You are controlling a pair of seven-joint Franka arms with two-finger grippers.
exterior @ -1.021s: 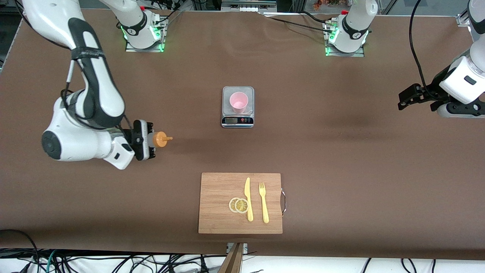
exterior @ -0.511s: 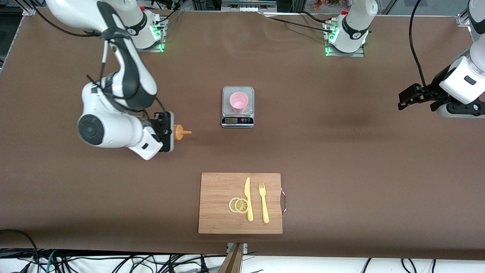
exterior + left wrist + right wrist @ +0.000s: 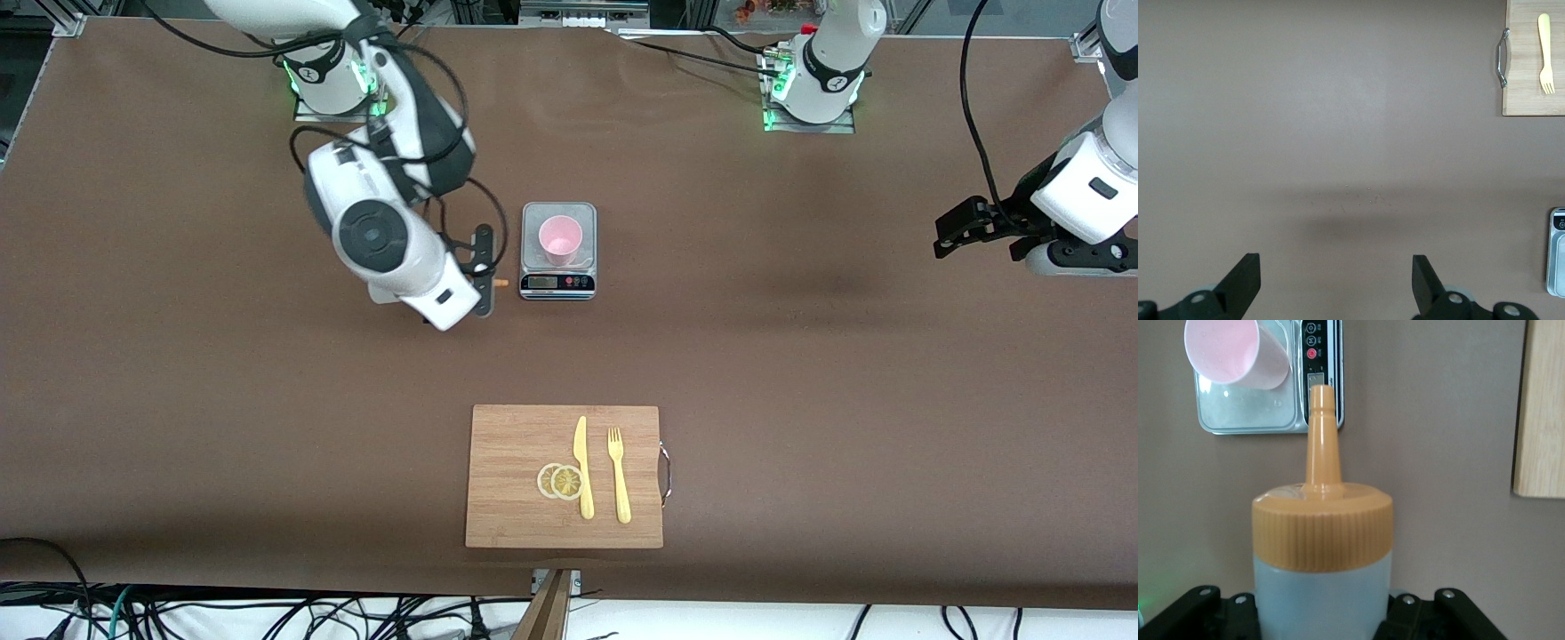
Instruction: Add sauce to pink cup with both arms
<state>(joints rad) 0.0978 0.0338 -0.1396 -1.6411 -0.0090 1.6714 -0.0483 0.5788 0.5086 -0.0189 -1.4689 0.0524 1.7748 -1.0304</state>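
The sauce (image 3: 1321,540), a translucent whitish squeeze bottle with an orange cap and nozzle, is held in the right gripper (image 3: 483,271) over the tabletop (image 3: 800,356) just beside the scale (image 3: 557,251), at the scale's edge toward the right arm's end. The right gripper's fingers are clamped on the bottle's body, as the right wrist view shows, with the nozzle pointing toward the scale. In the front view only the orange nozzle tip (image 3: 502,283) shows past the gripper, close to the scale's display end. The pink cup (image 3: 560,240) stands upright on the scale's platform, its round rim open upward; in the right wrist view the pink cup (image 3: 1235,353) appears past the nozzle tip, apart from it. The left gripper (image 3: 965,227) waits over bare tabletop at the left arm's end, well apart from the scale; its fingers (image 3: 1245,280) are spread wide with nothing between them. Nearer to the front camera than the scale lies a wooden cutting board (image 3: 516,444) with a metal handle (image 3: 665,474) at its edge toward the left arm's end. On the board lie two lemon slices (image 3: 560,481), overlapping each other, a yellow knife (image 3: 582,467) touching them, and a yellow fork (image 3: 618,474) just beside the knife.
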